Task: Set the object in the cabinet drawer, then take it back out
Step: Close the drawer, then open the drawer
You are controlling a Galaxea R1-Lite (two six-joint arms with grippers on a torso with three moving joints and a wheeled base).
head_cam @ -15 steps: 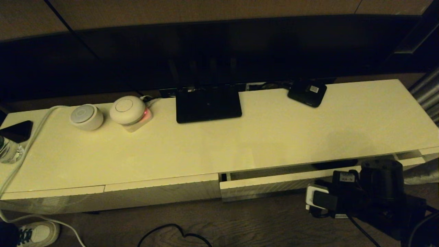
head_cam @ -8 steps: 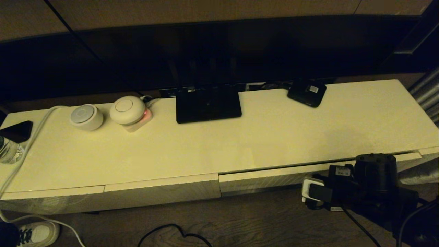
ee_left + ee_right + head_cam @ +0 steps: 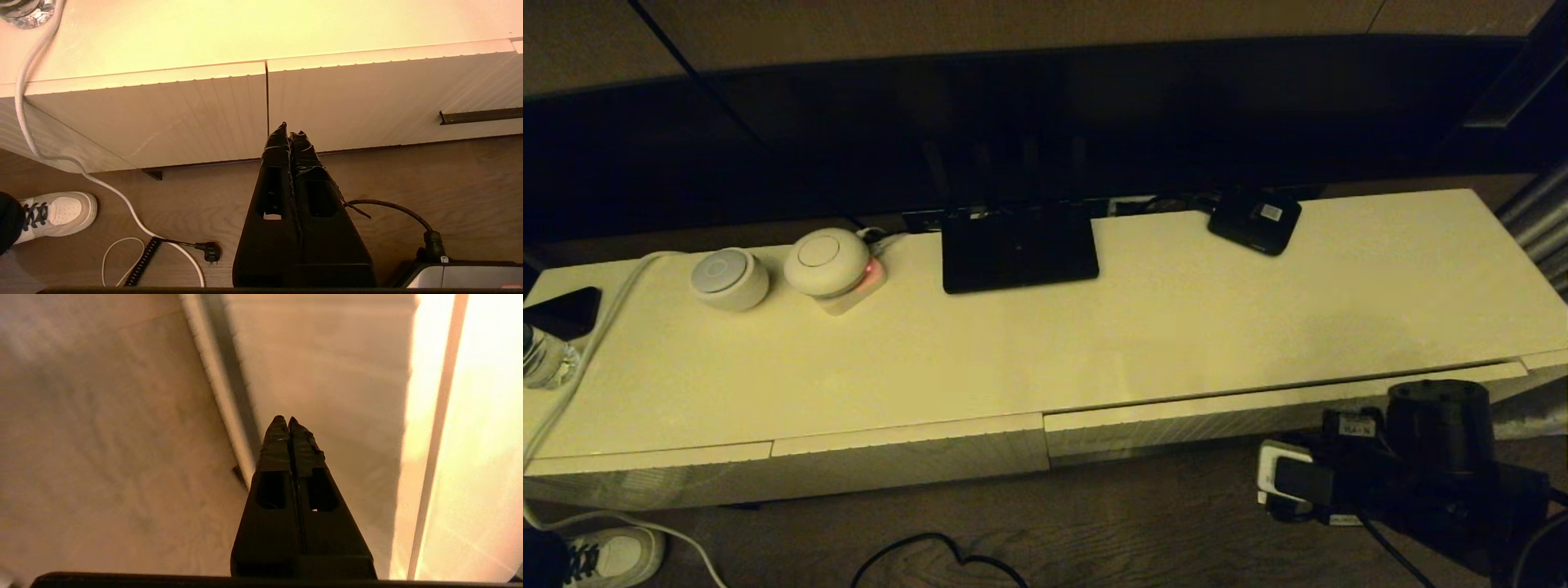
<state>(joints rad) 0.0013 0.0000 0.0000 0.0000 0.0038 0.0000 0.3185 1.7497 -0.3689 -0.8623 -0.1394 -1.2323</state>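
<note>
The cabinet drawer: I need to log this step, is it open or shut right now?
Shut: the cabinet drawer front sits flush with the neighbouring front, no interior showing.

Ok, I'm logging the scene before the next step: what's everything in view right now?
cabinet drawer: one, cream, ribbed front, cabinet's right half, closed
other drawer fronts: two, cream, left half
router: one, black, back centre of the top
small box: one, black with white sticker, back right
round devices: two, white, back left
cable: one, white, left end
shoe: one, white, floor left
right gripper: black, fingers shut, low before the drawer
left gripper: black, fingers shut, facing the cabinet front
</note>
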